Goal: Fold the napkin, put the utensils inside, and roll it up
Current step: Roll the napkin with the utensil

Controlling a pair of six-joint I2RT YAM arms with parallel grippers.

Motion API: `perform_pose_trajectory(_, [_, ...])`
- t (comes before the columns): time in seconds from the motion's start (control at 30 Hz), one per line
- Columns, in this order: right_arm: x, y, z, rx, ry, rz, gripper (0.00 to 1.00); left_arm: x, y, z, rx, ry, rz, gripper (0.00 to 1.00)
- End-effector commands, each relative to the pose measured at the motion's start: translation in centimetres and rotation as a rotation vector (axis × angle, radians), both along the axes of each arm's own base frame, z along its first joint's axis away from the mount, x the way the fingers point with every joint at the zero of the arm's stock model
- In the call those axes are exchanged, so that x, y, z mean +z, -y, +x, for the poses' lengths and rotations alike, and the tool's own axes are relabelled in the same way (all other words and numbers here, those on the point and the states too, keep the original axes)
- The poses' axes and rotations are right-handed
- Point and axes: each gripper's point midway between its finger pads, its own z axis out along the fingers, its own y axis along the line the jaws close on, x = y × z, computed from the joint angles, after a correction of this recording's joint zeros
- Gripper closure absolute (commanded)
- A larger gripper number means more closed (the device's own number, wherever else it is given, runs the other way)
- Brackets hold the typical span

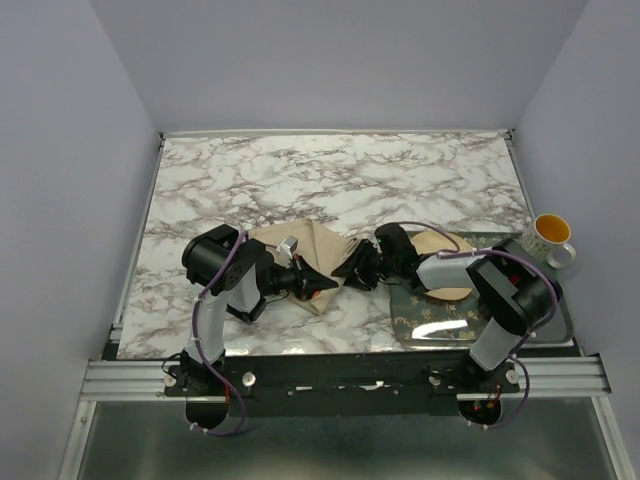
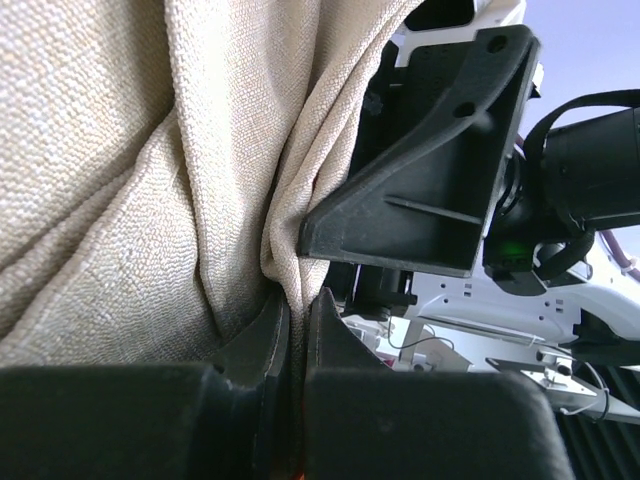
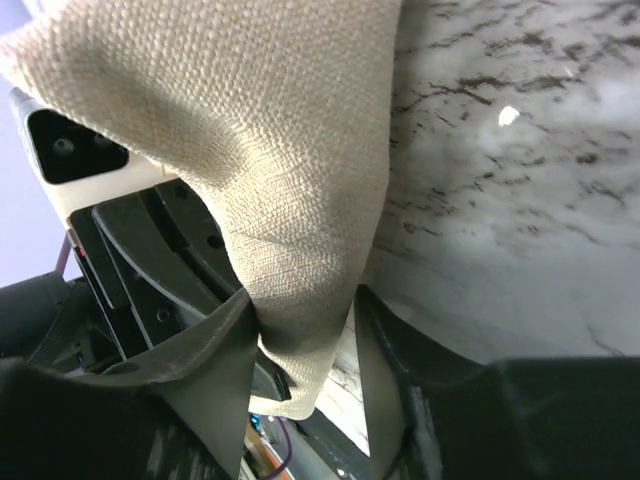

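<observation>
The tan napkin (image 1: 312, 252) lies bunched on the marble table (image 1: 330, 180) between the two arms, one end lifted. My left gripper (image 1: 322, 284) is shut on a pinched fold of the napkin (image 2: 130, 150); the fingertips (image 2: 297, 300) meet with cloth squeezed between them. My right gripper (image 1: 347, 270) faces it from the right. Its jaws (image 3: 300, 300) stand apart around a hanging corner of the napkin (image 3: 270, 130). The cloth touches the left finger and a gap shows at the right finger. The utensils are out of view.
A round tan plate (image 1: 452, 246) sits on a green patterned placemat (image 1: 430, 322) under the right arm. A white mug (image 1: 551, 235) with yellow inside stands at the table's right edge. The two grippers are nearly touching; the right one's black finger (image 2: 430, 190) shows in the upper right of the left wrist view.
</observation>
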Motion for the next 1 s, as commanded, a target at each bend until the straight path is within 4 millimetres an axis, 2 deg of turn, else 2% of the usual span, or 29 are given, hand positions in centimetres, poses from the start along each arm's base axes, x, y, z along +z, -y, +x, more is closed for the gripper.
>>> perform_pose_trajectory(0.0, [0.3,-1.1,0.2,-0.004,0.012,0.082,0.55,1.3,0.1,-0.8,-0.016,0.014,-0.075,1.0])
perform_pose_trajectory(0.1, [0.0,-1.0,0.0,-0.014,0.002,0.096,0.57,1.3,0.1,-0.7,-0.017,0.015,-0.078,1.0])
perform_pose_trajectory(0.17, [0.1,-1.0,0.1,-0.015,0.003,0.098,0.65,1.3,0.2,-0.7,-0.021,0.018,-0.076,1.0])
perform_pose_trajectory(0.2, [0.1,-1.1,0.0,-0.013,-0.004,0.102,0.71,1.2,0.2,-0.8,-0.024,0.016,-0.074,1.0])
perform_pose_trajectory(0.23, [0.4,-1.2,0.2,-0.013,0.0,0.109,0.83,1.0,0.2,-0.8,-0.027,0.016,-0.072,1.0])
perform_pose_trajectory(0.3, [0.5,-1.3,0.2,-0.01,-0.005,0.112,0.92,0.9,0.3,-0.9,-0.035,0.025,-0.069,1.0])
perform_pose_trajectory(0.33, [0.4,-1.3,0.2,-0.013,-0.01,0.11,0.99,0.8,0.3,-0.9,-0.037,0.028,-0.066,1.0])
perform_pose_trajectory(0.47, [-0.1,-1.1,-0.2,-0.016,-0.027,0.092,0.99,0.6,0.4,-0.9,-0.041,0.036,-0.057,0.98])
perform_pose_trajectory(0.57, [-0.2,-0.7,-0.3,-0.031,-0.031,0.083,0.99,0.6,0.4,-0.7,-0.04,0.062,-0.039,0.87])
perform_pose_trajectory(0.6, [-0.6,-0.5,-0.5,-0.032,-0.049,0.065,0.99,0.1,0.3,-0.8,-0.043,0.043,-0.015,0.8])
perform_pose_trajectory(0.63, [-0.7,-0.5,-0.7,-0.026,-0.054,0.063,0.99,0.5,0.4,-0.6,-0.049,0.09,-0.005,0.76])
perform_pose_trajectory(0.7, [-1.0,-0.2,-0.9,-0.026,-0.058,0.055,0.99,-0.2,0.3,-0.7,-0.06,0.083,0.042,0.71])
perform_pose_trajectory(0.73, [-1.1,-0.1,-1.0,-0.026,-0.057,0.053,0.99,0.6,0.4,-0.5,-0.063,0.112,0.046,0.67])
perform_pose_trajectory(0.77, [-1.1,0.0,-1.0,-0.028,-0.056,0.05,0.99,0.5,0.3,-0.2,-0.069,0.154,0.07,0.65])
perform_pose_trajectory(0.8, [-1.3,0.2,-1.1,-0.027,-0.058,0.043,0.99,-0.3,0.0,-0.3,-0.069,0.126,0.113,0.62])
perform_pose_trajectory(0.83, [-1.2,0.2,-1.1,-0.023,-0.054,0.04,0.99,0.5,0.0,0.0,-0.07,0.162,0.122,0.54])
perform_pose_trajectory(0.87, [-1.2,0.3,-1.1,-0.022,-0.051,0.038,0.99,0.4,-0.1,0.4,-0.075,0.214,0.155,0.53])
perform_pose_trajectory(0.9, [-1.2,0.4,-1.1,-0.021,-0.048,0.031,0.99,-0.5,-0.4,0.1,-0.085,0.175,0.205,0.52])
perform_pose_trajectory(0.97, [-0.8,0.4,-0.9,-0.018,-0.033,0.034,0.99,0.8,-0.3,0.9,-0.09,0.239,0.226,0.5])
